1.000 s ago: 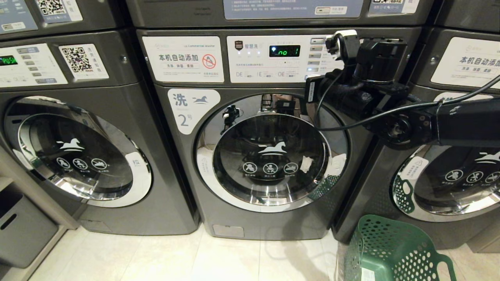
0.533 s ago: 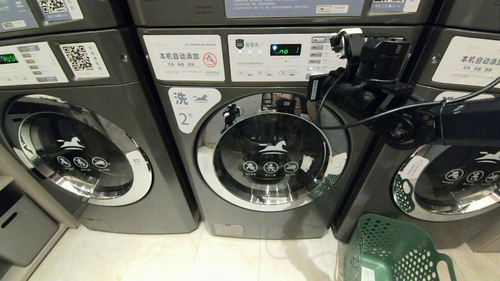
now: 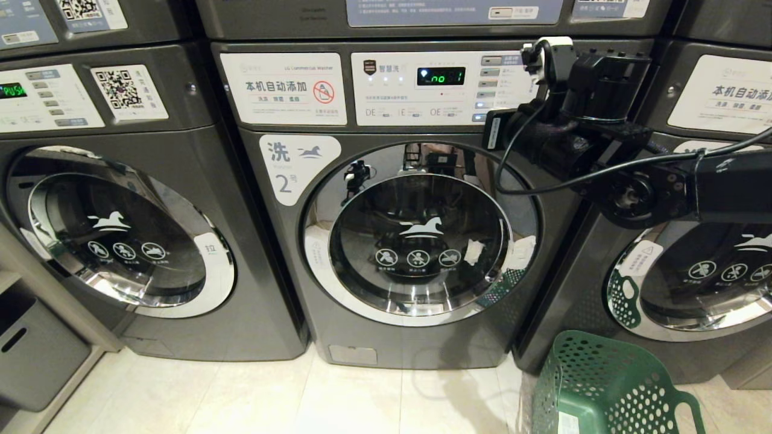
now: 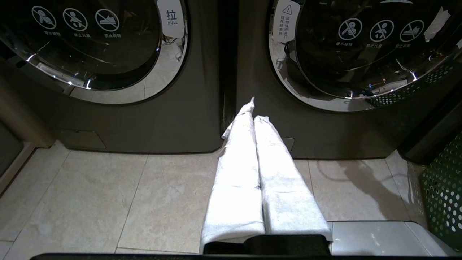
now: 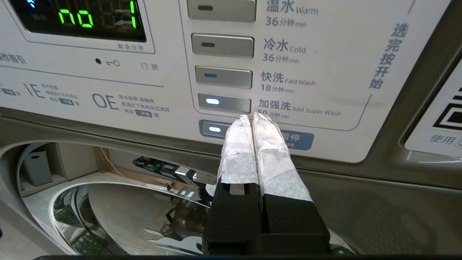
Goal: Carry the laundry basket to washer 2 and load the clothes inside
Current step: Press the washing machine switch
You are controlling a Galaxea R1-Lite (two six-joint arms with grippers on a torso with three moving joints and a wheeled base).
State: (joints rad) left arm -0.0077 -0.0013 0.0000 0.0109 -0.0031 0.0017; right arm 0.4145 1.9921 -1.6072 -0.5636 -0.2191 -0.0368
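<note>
Washer 2 (image 3: pixel 416 241), marked with a 2 label (image 3: pixel 288 181), stands in the middle with its round door shut. The green laundry basket (image 3: pixel 603 386) sits on the floor at the lower right, and its edge shows in the left wrist view (image 4: pixel 444 191). No clothes show in any view. My right arm (image 3: pixel 603 150) reaches up to washer 2's control panel (image 5: pixel 325 72). The right gripper (image 5: pixel 252 117) is shut and empty, its taped tips at the lowest lit button (image 5: pixel 214 129); whether they touch it I cannot tell. My left gripper (image 4: pixel 256 110) hangs low, shut and empty, pointing between two washers.
Another washer (image 3: pixel 120 241) stands to the left and one (image 3: pixel 693 277) to the right, both doors shut. The panel display (image 3: pixel 440 76) glows green. A grey bin (image 3: pixel 30 355) sits at the far left. Pale tiled floor (image 3: pixel 301 398) lies before the machines.
My right arm has shifted slightly to the right and up along the control panel. The washer door, basket and left gripper stay as they were.
</note>
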